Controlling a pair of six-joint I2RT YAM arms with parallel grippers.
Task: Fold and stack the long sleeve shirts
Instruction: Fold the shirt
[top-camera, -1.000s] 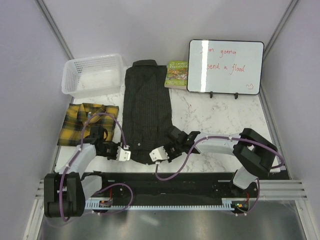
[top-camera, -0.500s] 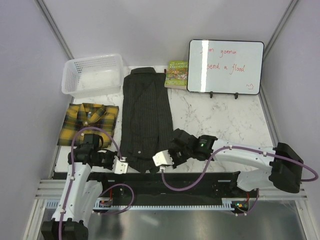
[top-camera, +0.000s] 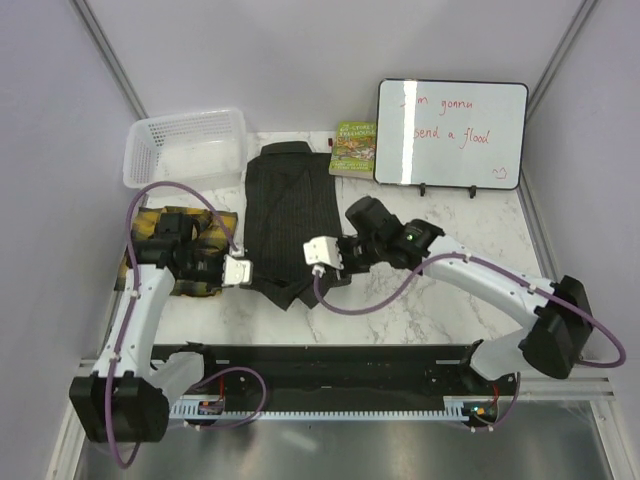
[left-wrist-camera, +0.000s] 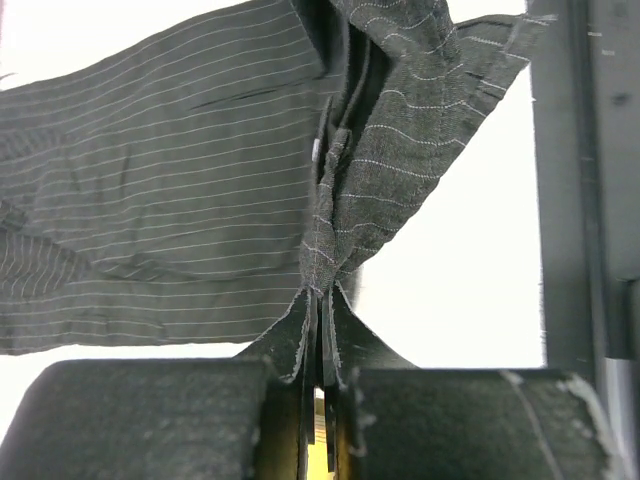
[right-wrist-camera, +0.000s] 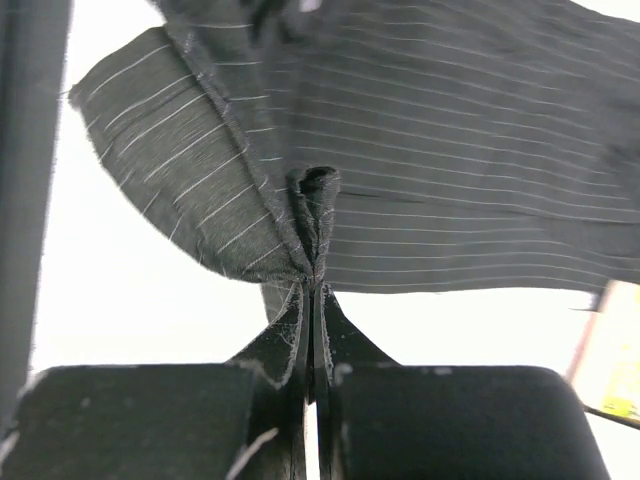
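Note:
The dark pinstripe shirt (top-camera: 290, 210) lies lengthwise in the middle of the table, its near hem lifted off the surface. My left gripper (top-camera: 252, 272) is shut on the hem's left corner; the pinched cloth shows in the left wrist view (left-wrist-camera: 330, 240). My right gripper (top-camera: 312, 252) is shut on the hem's right side, the cloth bunched at the jaws in the right wrist view (right-wrist-camera: 315, 225). The folded yellow-and-black plaid shirt (top-camera: 215, 235) lies at the left, mostly hidden under my left arm.
A white mesh basket (top-camera: 185, 148) stands at the back left. A green book (top-camera: 354, 148) and a whiteboard (top-camera: 450, 133) with red writing stand at the back right. The black rail (top-camera: 320, 360) runs along the near edge.
Both grippers have lifted the shirt's near hem and carried it away from the near edge toward the collar. The shirt now looks shorter. The left arm now covers the plaid shirt.

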